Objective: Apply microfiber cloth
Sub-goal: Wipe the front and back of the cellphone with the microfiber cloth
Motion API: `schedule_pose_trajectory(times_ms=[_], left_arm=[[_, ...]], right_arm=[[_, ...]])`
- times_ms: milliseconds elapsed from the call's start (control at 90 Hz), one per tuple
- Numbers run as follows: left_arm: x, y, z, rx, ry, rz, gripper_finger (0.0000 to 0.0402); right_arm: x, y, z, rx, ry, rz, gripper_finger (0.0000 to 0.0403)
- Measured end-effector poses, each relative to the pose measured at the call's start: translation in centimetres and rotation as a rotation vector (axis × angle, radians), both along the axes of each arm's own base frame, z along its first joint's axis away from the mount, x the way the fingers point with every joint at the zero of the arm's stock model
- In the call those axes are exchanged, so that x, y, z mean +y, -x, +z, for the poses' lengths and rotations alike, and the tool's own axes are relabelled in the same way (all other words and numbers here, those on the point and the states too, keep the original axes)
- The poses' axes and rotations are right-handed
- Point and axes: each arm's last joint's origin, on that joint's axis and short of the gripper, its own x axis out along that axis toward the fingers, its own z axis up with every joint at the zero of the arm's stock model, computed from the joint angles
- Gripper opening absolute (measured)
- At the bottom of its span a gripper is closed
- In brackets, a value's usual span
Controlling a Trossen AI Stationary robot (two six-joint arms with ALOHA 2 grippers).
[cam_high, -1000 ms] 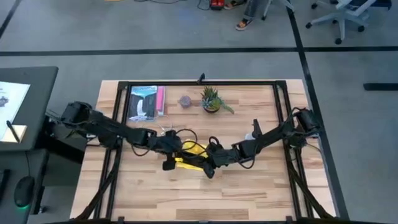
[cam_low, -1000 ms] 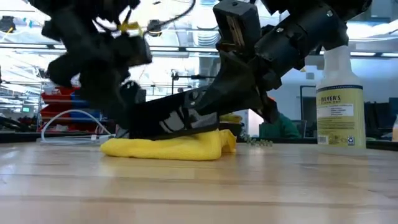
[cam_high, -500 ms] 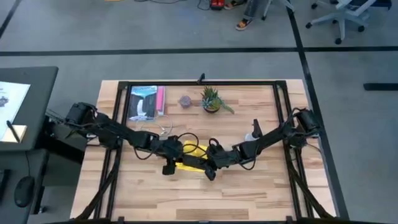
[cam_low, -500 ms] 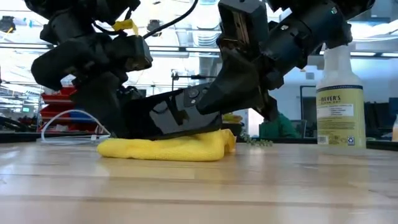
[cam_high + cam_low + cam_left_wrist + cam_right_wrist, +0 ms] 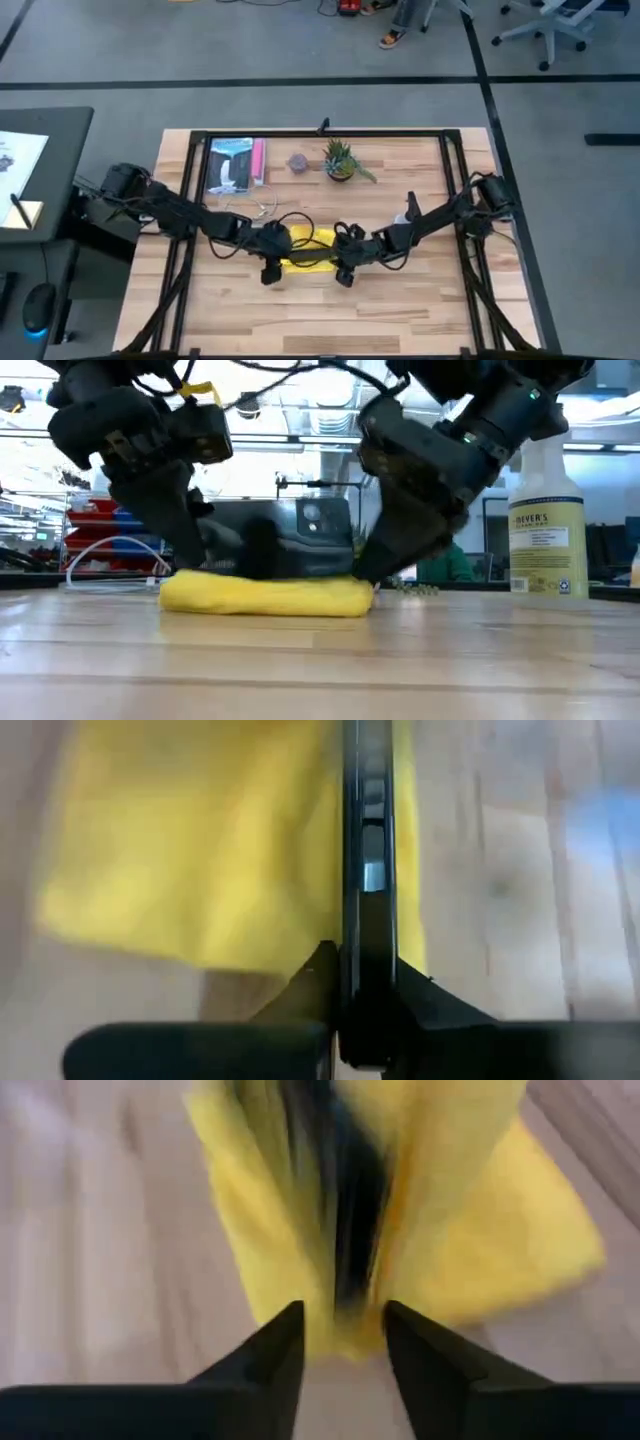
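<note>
The yellow microfiber cloth (image 5: 308, 262) lies folded flat on the table's middle (image 5: 265, 597). A black smartphone (image 5: 290, 540) stands level on its long edge on top of the cloth, camera side toward the low view. My left gripper (image 5: 365, 1010) is at the phone's left end, shut on it (image 5: 272, 262). My right gripper (image 5: 345, 1345) is open at the phone's right end (image 5: 342, 268). Its fingers stand apart on either side of the blurred black phone (image 5: 345, 1230), and I see no touch. My left gripper pinches the smartphone's left end (image 5: 368, 970) between its two fingers, one on each flat face. The fingers come from the table's left, slanting down, and lie along the phone. The phone stands level, its lower long edge on the yellow cloth (image 5: 200, 850).
A spray bottle (image 5: 546, 520) stands right of the middle (image 5: 410, 212). Along the far edge are a potted plant (image 5: 340, 160), a small grey lump (image 5: 297, 161) and a packaged item (image 5: 232, 165). Loose cable (image 5: 262, 208) lies near my left arm. Bare wood stretches along the near edge.
The smartphone was tilted over the cloth with its right end raised in my right gripper; now it stands level on the cloth. My left gripper has shut on its left end. My right gripper has come down and opened, letting go.
</note>
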Motion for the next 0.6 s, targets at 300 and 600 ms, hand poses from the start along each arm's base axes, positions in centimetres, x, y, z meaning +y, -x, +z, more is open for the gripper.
schedule_pose_trajectory(times_ms=[300, 600], left_arm=[[0.6, 4.5, 1.6, -0.108, 0.13, 0.117, 0.0011], [2.8, 10.6, -0.3, -0.346, 0.33, 0.284, 0.0011]], right_arm=[[0.9, 0.2, 4.8, -0.001, 0.062, 0.064, 0.0216], [1.0, -3.3, 3.5, -0.248, 0.135, 0.087, 0.0219]])
